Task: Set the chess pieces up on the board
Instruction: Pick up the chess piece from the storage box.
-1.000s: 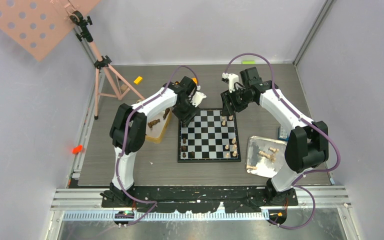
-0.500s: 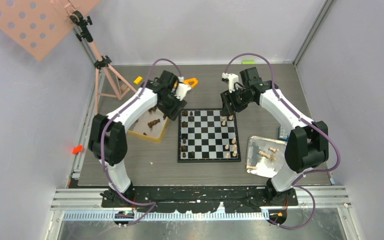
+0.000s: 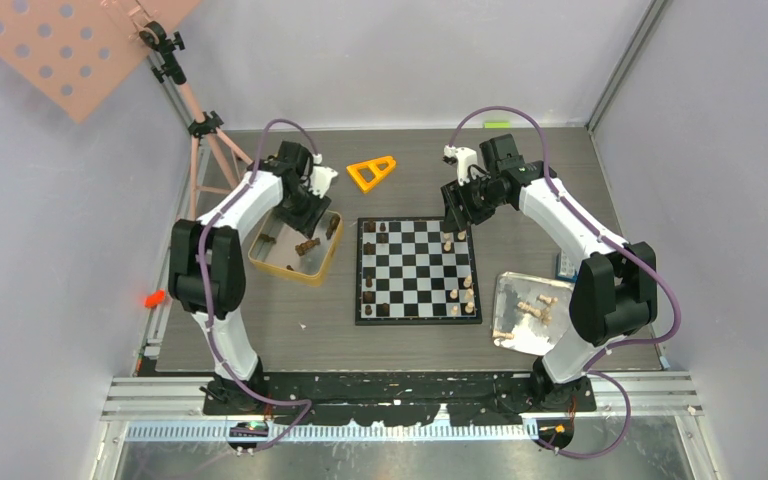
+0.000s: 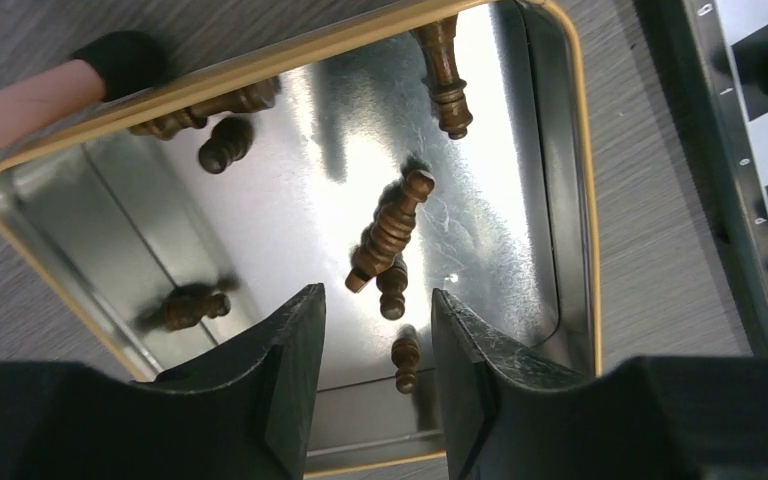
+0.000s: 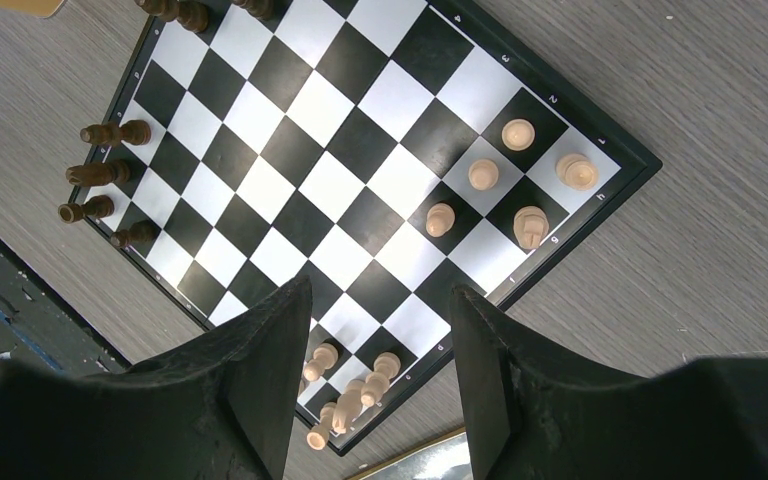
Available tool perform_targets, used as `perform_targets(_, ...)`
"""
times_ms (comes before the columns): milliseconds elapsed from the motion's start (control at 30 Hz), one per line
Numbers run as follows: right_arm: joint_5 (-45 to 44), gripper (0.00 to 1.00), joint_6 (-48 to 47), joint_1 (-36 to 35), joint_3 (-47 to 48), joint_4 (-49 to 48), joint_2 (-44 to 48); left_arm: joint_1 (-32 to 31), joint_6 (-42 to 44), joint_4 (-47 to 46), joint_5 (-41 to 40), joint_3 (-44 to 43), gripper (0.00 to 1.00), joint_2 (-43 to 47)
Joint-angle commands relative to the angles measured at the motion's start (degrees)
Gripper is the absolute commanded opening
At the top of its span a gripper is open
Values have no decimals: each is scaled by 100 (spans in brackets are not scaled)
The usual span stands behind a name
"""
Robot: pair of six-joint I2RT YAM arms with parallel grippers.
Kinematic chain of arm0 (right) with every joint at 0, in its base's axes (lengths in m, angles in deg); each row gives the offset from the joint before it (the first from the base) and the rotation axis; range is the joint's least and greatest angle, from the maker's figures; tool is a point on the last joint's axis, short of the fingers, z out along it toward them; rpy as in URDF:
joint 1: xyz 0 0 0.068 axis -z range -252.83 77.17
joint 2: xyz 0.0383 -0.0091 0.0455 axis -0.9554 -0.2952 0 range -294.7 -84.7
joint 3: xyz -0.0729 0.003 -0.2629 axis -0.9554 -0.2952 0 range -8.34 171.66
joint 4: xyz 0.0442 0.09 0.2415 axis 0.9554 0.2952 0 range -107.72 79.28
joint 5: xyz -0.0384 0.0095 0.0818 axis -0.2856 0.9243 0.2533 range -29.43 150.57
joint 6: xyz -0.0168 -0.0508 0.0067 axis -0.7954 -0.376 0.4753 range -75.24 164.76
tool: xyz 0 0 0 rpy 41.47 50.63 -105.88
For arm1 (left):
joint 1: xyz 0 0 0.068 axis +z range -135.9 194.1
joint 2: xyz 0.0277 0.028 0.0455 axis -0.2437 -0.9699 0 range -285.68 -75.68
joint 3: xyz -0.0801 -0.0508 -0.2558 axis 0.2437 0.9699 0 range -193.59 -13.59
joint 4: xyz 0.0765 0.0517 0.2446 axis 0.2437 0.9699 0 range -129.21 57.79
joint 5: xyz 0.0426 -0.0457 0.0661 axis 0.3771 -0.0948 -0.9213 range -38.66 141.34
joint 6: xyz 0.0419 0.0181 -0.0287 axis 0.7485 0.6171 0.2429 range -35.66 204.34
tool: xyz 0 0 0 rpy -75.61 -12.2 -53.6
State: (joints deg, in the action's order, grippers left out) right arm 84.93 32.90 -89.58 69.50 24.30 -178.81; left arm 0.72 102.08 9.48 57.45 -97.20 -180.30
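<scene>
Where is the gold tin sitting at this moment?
In the top view, the gold tin sits left of the chessboard, under the left end effector.

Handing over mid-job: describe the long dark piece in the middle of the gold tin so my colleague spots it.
Left of the board sits the gold tin. Mid-floor lies the long dark piece, tipped over diagonally. The other long pieces lie by the walls, and its close neighbours are stubby.

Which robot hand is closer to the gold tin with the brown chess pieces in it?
The left hand. It hovers right over the gold tin, open above the brown pieces. The right hand is across the board, above its far right corner.
</scene>
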Motion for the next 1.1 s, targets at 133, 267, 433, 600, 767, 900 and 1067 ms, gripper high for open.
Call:
perform_targets(133,80,59,-45,24,16,-89,58,5,100,107,-105,159,42,-269)
perform_targets(267,86,59,-44,23,28,-87,15,12,49,194,-92,222,41,-277)
perform_targets(433,102,59,-53,23,29,-80,-19,12,14,235,-114,249,40,-311)
perform_targets(600,104,59,-61,25,38,-58,-40,12,2,317,-99,265,36,-375)
perform_targets(767,124,59,-68,23,51,-58,-78,12,2,322,-136,293,35,-410)
perform_targets(900,123,58,-71,23,53,-48,-105,12,1,364,-148,293,33,-443)
perform_targets(1067,119,58,-80,24,60,-38,-125,12,-2,404,-188,310,30,-469)
